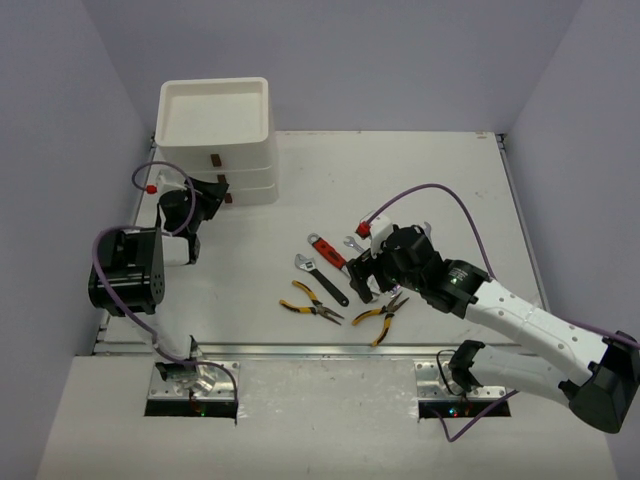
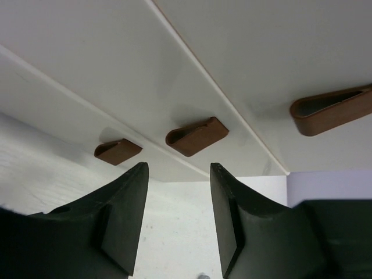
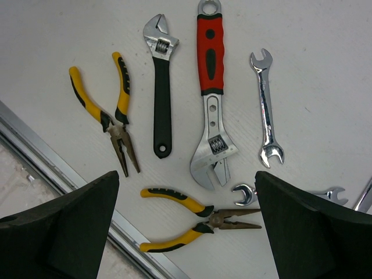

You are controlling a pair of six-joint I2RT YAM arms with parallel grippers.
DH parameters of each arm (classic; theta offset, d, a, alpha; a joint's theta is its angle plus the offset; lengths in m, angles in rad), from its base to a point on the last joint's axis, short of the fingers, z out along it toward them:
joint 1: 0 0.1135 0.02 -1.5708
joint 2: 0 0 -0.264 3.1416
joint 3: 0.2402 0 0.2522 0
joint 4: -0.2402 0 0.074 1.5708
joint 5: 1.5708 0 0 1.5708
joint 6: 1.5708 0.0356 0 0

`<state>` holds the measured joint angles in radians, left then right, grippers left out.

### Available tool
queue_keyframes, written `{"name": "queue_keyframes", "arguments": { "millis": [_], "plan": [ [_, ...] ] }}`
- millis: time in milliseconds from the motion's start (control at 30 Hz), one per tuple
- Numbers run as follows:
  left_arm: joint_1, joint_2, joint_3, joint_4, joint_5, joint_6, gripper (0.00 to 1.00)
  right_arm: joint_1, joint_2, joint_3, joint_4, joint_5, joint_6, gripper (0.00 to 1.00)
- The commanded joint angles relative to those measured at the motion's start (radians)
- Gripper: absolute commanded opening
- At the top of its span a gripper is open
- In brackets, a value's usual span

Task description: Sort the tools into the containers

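The containers (image 1: pixel 215 150) are a white stacked unit at the back left: a shallow tray (image 1: pixel 166 112) on top, and drawers with brown handles (image 2: pixel 196 136) below. My left gripper (image 2: pixel 177 168) hangs just in front of the drawer handles, jaws apart with nothing between them. The tools lie mid-table: two yellow-handled pliers (image 3: pixel 110 113) (image 3: pixel 195 224), a black-handled adjustable wrench (image 3: pixel 161 87), a red-handled adjustable wrench (image 3: pixel 210 93) and slim silver wrenches (image 3: pixel 266 110). Above them my right gripper (image 3: pixel 186 174) stands wide open and holds nothing.
A metal rail (image 1: pixel 300 350) runs along the table's near edge, close to the lower pliers. Grey walls close in the table on the left, back and right. Purple cables (image 1: pixel 440 195) loop off both arms.
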<state>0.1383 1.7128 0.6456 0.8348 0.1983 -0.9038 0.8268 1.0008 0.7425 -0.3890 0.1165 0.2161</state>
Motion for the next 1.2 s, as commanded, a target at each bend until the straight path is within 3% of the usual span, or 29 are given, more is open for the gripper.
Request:
{"name": "queue_keyframes", "arguments": {
  "millis": [0,267,433,567,867,1167],
  "plan": [
    [-0.003,0.049,0.056,0.122,0.008,0.086,0.48,-0.005,-0.005,0.002,0.047,-0.031,-0.009,0.99],
    [0.014,0.140,0.102,0.243,0.081,0.100,0.48,-0.003,0.009,-0.005,0.055,-0.042,-0.017,0.99],
    [0.018,0.166,0.125,0.266,0.106,0.102,0.42,-0.005,0.020,-0.009,0.061,-0.055,-0.020,0.99],
    [0.017,0.153,0.138,0.249,0.098,0.114,0.33,-0.005,0.040,-0.009,0.064,-0.060,-0.021,0.99],
    [0.020,0.092,0.109,0.218,0.051,0.144,0.02,-0.005,0.041,-0.014,0.074,-0.067,-0.023,0.99],
    [0.018,-0.002,-0.077,0.260,-0.035,0.058,0.00,-0.005,0.038,-0.021,0.081,-0.069,-0.021,0.99]
  ]
}}
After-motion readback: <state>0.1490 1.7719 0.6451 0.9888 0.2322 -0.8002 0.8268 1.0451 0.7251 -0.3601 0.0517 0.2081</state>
